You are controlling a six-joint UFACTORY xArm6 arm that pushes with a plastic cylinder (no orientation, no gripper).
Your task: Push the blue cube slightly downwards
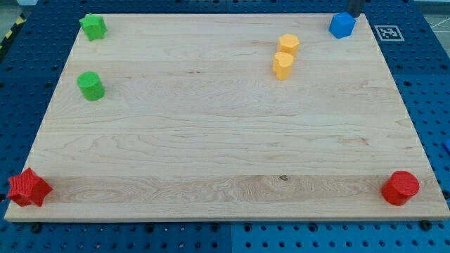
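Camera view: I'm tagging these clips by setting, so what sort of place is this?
Probably a robotics lab bench: a wooden board on blue perforated plate, a printed marker tag, small blocks like the blue cube.

Single camera, high above tabletop [225,154] bottom edge, tilted down toward top edge; all four corners in frame, moderately near.

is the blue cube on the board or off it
On: the blue cube sits wholly on the wooden board, near its top right corner, my tip just above.
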